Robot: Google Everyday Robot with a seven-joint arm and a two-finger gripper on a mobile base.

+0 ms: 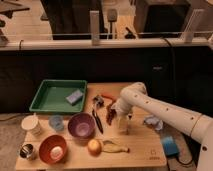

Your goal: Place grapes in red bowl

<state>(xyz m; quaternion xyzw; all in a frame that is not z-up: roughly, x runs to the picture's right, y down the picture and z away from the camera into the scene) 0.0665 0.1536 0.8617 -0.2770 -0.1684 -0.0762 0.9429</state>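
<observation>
White arm (165,110) bent downward, jaws low, parted

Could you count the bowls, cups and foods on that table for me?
Bowls: 2, red bowl, purple bowl
Cups: 3, white cup, clear cup, metal cup
Foods: 4, grapes, carrot, onion, banana
Total: 9
Pincer hangs beside the grapes.

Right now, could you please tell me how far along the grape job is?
Nothing looks done yet: the grapes lie on the wooden table, far from the red bowl at the front left. In hand: the gripper hangs open just right of the bunch, holding nothing. Left: grasp the grapes, carry them past the purple bowl, and drop them in.
</observation>
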